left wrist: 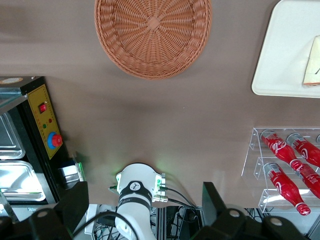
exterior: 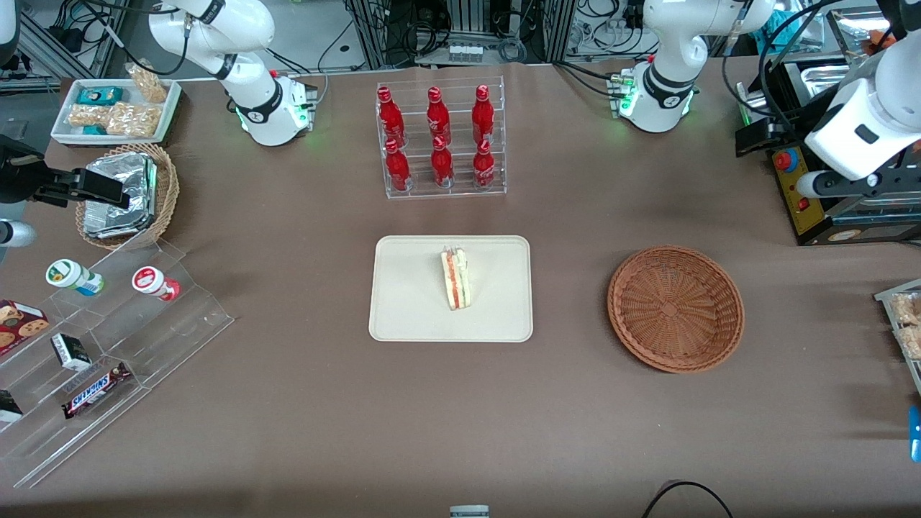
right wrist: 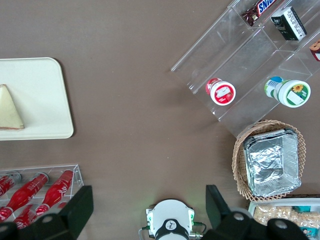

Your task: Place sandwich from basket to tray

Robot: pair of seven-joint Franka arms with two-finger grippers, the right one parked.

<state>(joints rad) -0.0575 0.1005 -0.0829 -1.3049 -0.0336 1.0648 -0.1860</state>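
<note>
Sandwich (exterior: 455, 278) is seen lying on the tray (exterior: 403, 316) at frame centre, long axis running toward the camera; the basket (exterior: 675, 308) is emptied; the gripper (left wrist: 142, 207) is spread open, raised toward the working arm's end.

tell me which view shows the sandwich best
The front view: the whole sandwich lies on the tray, filling layers visible. The right wrist view shows one bread face; the left wrist view only a cut-off slice. The claw hangs open, high near the working arm's base.
</note>
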